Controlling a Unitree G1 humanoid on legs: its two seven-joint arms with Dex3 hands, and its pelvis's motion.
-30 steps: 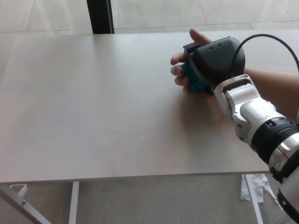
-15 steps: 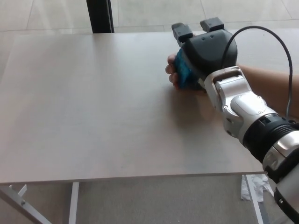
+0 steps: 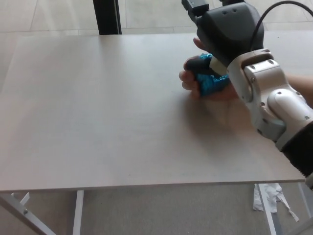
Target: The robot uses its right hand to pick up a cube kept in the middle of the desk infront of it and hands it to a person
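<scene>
Right hand point(image 3: 226, 30) sits at about 1 o'clock in the head view, black shell toward us, two finger ends raised at the top edge and spread apart; a dark thumb curls down over the blue cube point(image 3: 211, 82). That thumb does not grip the cube. The cube lies in a person's hand point(image 3: 205, 81), cupped beneath it just above the desk point(image 3: 98, 112), fingers wrapping its left side (the person's forearm runs off toward 3 o'clock). No writing or label readable on hand, arm or cube. The white-and-grey forearm point(image 3: 271, 98) slants down to 4 o'clock, a black cable looping at the top right. We note a pale, matt desk top, a tiled floor beyond, a dark post point(image 3: 105, 16) at 11 o'clock, and white desk legs point(image 3: 77, 215) below.
</scene>
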